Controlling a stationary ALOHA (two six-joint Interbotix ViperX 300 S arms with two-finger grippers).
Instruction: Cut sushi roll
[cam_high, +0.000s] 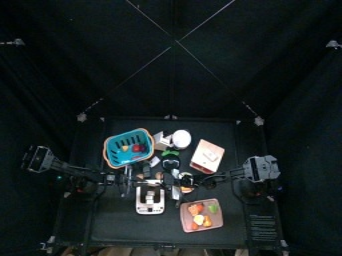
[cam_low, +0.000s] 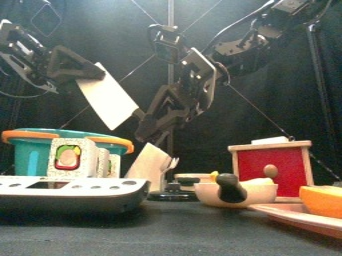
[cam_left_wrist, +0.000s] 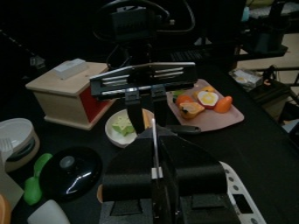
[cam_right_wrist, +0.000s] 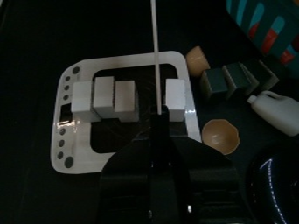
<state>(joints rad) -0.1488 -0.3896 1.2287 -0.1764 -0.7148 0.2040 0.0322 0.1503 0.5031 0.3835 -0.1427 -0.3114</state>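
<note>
Tool on the left side (cam_left_wrist: 153, 162) looks closed on a thin white blade (cam_left_wrist: 153, 144), seen edge-on between its jaws. It points away from the roll. Beyond its tip stand a red and white box (cam_left_wrist: 70, 92) and a pink square plate (cam_left_wrist: 225, 108) with orange food.

The white toy stove lies on the black bench (cam_right_wrist: 35, 35), directly under the right tool. On it lies the white sushi roll (cam_right_wrist: 114, 98), across the line of the blade. It seems to be already in some blocks, with a gap just below the edge.

The right tool (cam_right_wrist: 155, 131) is closed on the black handle of the same long white blade (cam_right_wrist: 155, 52), which reaches forward over the roll and the far rim of the stove.

For a good cut, I think the right tool should move a little sideways, so that the edge stands above an uncut block and not above the gap. Then it should come down straight, with the blade upright, until it meets the stove. A tilted blade would probably push the soft roll away.
</note>
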